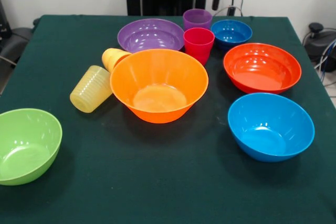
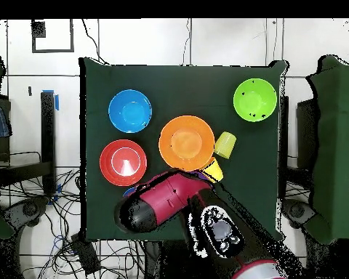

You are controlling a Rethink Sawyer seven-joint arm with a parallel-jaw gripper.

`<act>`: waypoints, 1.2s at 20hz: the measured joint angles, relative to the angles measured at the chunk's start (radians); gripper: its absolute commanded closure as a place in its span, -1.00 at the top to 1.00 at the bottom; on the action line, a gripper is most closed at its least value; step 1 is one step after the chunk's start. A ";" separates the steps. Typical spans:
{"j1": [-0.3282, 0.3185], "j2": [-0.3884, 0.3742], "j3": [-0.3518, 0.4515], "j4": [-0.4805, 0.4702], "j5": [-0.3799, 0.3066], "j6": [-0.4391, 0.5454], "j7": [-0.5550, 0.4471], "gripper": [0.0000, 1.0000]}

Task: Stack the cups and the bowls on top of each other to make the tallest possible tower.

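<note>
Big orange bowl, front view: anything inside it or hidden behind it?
Orange bowl is empty. Behind it lies the orange-yellow cup, partly hidden by its rim; the red-pink cup stands behind, base hidden.

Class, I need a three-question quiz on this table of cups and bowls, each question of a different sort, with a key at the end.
1. True or false: the ribbed pale yellow cup stands upright.
2. Which bowl sits nearest the front camera's left corner? A) light blue bowl B) lime green bowl C) red-orange bowl
3. Fill in: the red-pink cup stands upright between the purple bowl and the small dark ____ bowl.

Key: 1 false, it lies on its side beside the large orange-yellow bowl; 2 B; 3 blue.
</note>
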 measured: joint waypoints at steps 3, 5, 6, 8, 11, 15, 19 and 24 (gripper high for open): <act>0.030 0.025 -0.021 -0.011 0.000 -0.012 0.017 1.00; 0.062 0.053 -0.047 -0.024 0.000 -0.031 0.036 1.00; 0.070 0.061 -0.055 -0.028 0.000 -0.037 0.043 1.00; 0.087 0.081 -0.074 -0.037 0.000 -0.051 0.060 1.00; 0.099 0.103 -0.096 -0.048 0.000 -0.064 0.074 1.00; 0.109 0.120 -0.137 -0.061 0.000 -0.067 0.090 1.00; 0.122 0.120 -0.187 -0.073 0.001 -0.067 0.104 1.00; 0.121 0.107 -0.224 -0.077 0.001 -0.067 0.105 1.00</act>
